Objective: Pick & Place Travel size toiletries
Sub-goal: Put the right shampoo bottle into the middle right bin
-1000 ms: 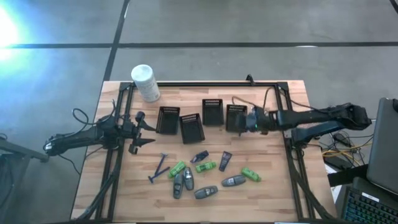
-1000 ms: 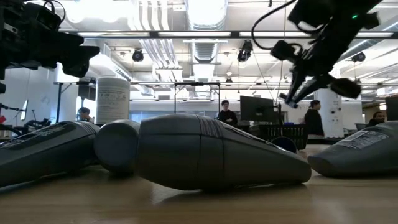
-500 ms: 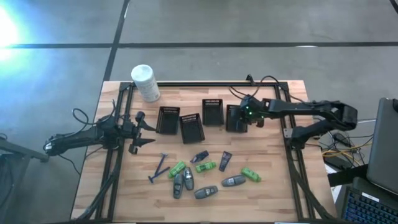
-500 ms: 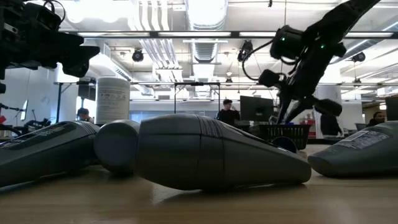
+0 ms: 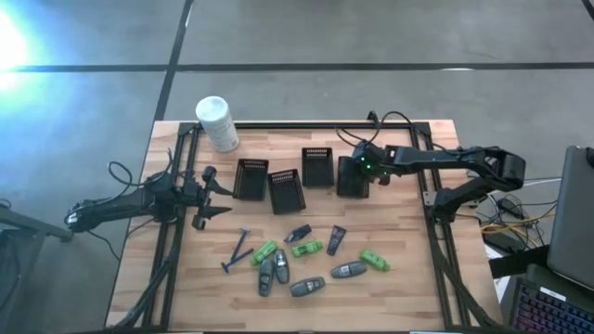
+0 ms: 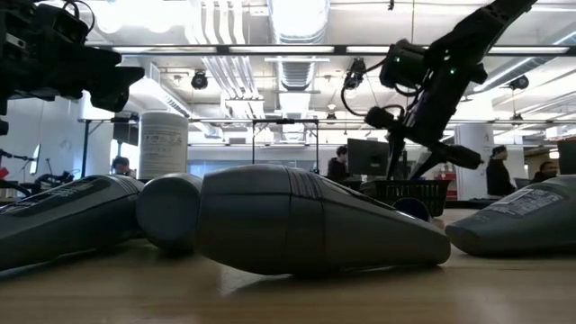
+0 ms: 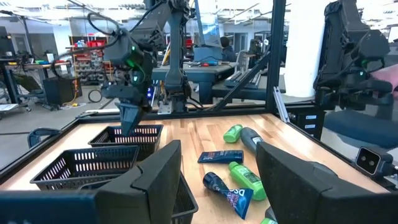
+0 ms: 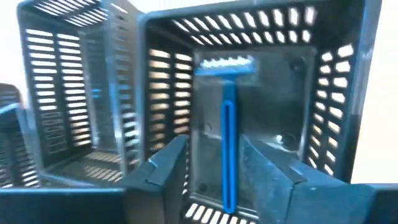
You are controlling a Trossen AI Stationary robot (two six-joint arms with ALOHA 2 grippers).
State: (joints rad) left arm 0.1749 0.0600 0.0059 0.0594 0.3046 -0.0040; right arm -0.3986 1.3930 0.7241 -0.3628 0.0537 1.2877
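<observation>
Several small toiletries lie on the near middle of the table: green bottles, grey oval bottles, dark tubes and two blue razors. My right gripper is over the rightmost black basket, pointing down into it, fingers apart. A third blue razor lies inside that basket, seen between the fingers and clear of both. My left gripper waits open and empty at the table's left, level above the wood.
Three more black slatted baskets stand in a row left of the rightmost one. A white canister stands at the far left corner. A black frame rail runs along the table's edges. People move in the room behind.
My right gripper has gone toward the table's left and a little toward its far edge. It started beside the rightmost basket's right side and now stands over that basket, and it has tipped down into it.
</observation>
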